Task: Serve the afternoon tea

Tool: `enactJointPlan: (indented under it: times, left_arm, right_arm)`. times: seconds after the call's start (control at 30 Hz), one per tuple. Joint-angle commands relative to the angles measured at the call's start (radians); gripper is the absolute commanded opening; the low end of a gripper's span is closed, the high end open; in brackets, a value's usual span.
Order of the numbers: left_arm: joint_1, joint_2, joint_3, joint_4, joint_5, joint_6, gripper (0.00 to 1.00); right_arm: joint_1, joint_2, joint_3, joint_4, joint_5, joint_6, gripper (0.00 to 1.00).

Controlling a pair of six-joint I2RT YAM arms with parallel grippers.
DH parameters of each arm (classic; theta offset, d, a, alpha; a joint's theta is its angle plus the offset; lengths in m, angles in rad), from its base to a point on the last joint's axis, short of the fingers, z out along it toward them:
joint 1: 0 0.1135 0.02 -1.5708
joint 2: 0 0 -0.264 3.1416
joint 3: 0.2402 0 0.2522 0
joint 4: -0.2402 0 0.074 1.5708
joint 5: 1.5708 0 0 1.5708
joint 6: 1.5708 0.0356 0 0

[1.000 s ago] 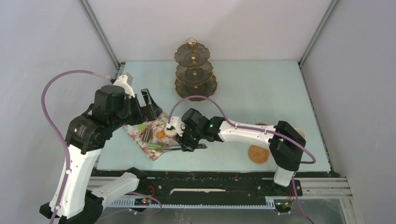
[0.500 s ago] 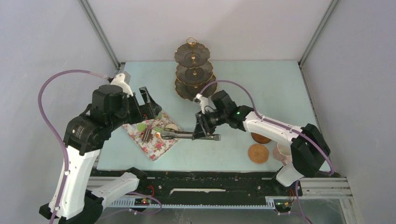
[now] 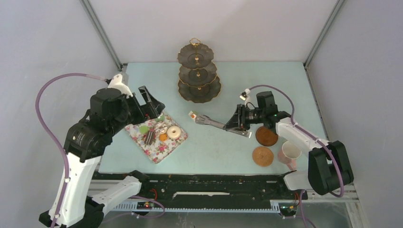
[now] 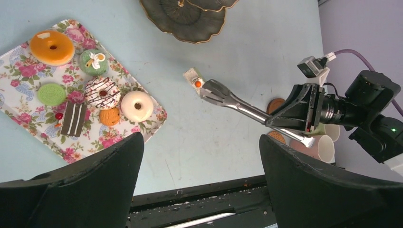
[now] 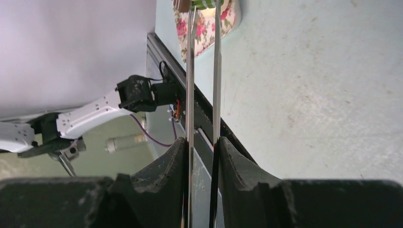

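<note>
Several toy cakes lie on the floral tray (image 3: pixel 159 149): an orange doughnut (image 4: pixel 52 47), a white doughnut (image 4: pixel 137 106), a chocolate-striped doughnut (image 4: pixel 102 92), green pieces (image 4: pixel 51 94) and a chocolate piece (image 4: pixel 74 118). My right gripper (image 3: pixel 240 122) (image 5: pixel 202 142) is shut on long grey tongs (image 3: pixel 216 124) (image 4: pixel 237 104). A small white and orange piece (image 3: pixel 192 114) (image 4: pixel 196 80) sits at their tips, over the table's middle. My left gripper (image 3: pixel 149 102) (image 4: pixel 199 142) is open and empty, raised above the tray. Two brown coasters (image 3: pixel 266 136) (image 3: pixel 263 156) and a pink cup (image 3: pixel 290 153) stand at the right.
A dark three-tier stand (image 3: pixel 198 71) with gold rims stands at the back centre; its bottom plate (image 4: pixel 183 21) also shows in the left wrist view. The table's black front rail (image 3: pixel 214 183) runs along the near edge.
My right arm has swung right, carrying the tongs from the floral tray out over the table's middle. The white doughnut is now uncovered. My left arm has barely shifted.
</note>
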Motion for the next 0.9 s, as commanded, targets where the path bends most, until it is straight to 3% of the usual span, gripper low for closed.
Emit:
enactJointPlan:
  times: [0.0, 0.2, 0.33, 0.87]
  left_arm:
    - [0.005, 0.006, 0.007, 0.043, 0.018, -0.013, 0.98]
    - [0.005, 0.002, 0.008, 0.04, 0.033, -0.017, 0.98]
    - [0.005, 0.004, 0.008, 0.049, 0.045, -0.019, 0.98]
    - [0.005, 0.066, 0.091, 0.0, 0.055, 0.07, 0.98]
  right_arm:
    - [-0.081, -0.004, -0.003, 0.065, -0.071, 0.07, 0.21]
    - [-0.219, 0.063, 0.003, 0.224, -0.099, 0.209, 0.22]
    - [-0.262, 0.146, 0.056, 0.214, -0.106, 0.227, 0.22]
    - [-0.282, 0.288, 0.163, 0.299, -0.065, 0.316, 0.22]
